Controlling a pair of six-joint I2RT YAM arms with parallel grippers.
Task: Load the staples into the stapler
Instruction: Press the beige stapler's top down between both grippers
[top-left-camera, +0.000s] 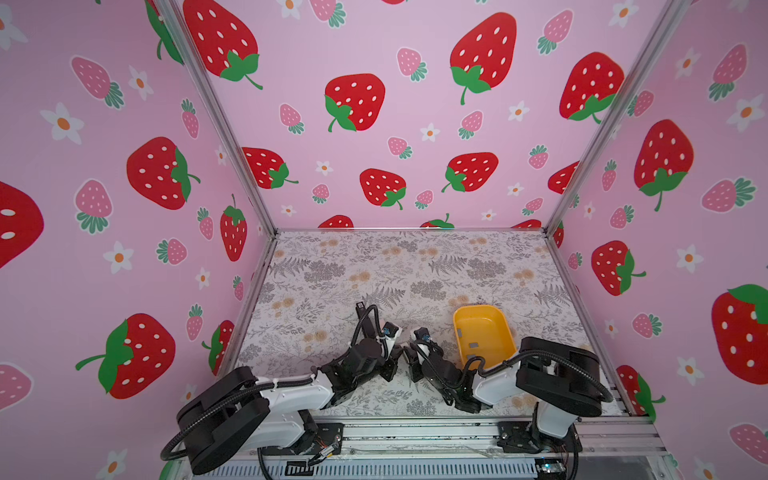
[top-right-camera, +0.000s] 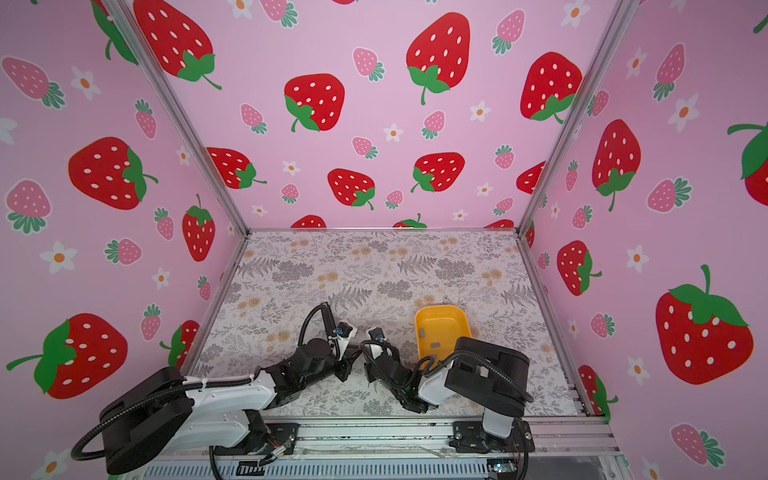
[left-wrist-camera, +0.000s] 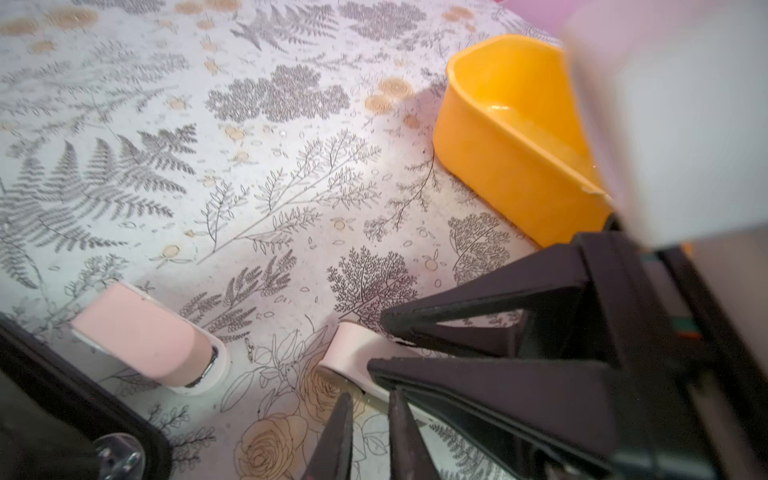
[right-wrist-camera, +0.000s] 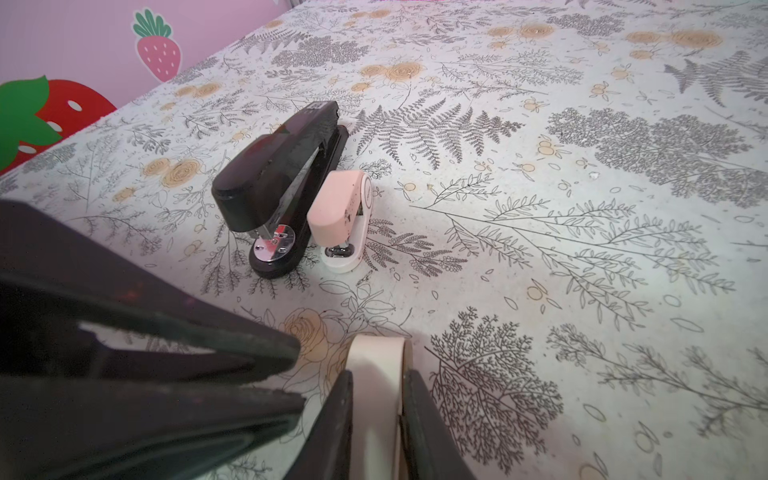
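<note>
In both top views the staples (top-left-camera: 473, 344) lie in a yellow tub (top-left-camera: 478, 307) on the tabletop (top-left-camera: 374, 270), and the right arm overhangs the tub's near end.

Left wrist view: the left pincer (left-wrist-camera: 368, 411) is slightly open with nothing visible in it, and a pink stapler (left-wrist-camera: 145, 336) is nearby.

Right wrist view: the right pincer (right-wrist-camera: 378, 382) grips a cream stapler (right-wrist-camera: 374, 353). Beyond it, a black stapler (right-wrist-camera: 282, 178) stands just beside the pink one.

So a few small grey staples (top-left-camera: 473, 344) lie flat in the yellow tub (top-left-camera: 498, 328). The black stapler (right-wrist-camera: 282, 174) and pink stapler (right-wrist-camera: 340, 203) sit closed, side by side on the tabletop (right-wrist-camera: 540, 232). What looks like a cream stapler (right-wrist-camera: 374, 353) is pinched in the right pincer (right-wrist-camera: 377, 376).
</note>
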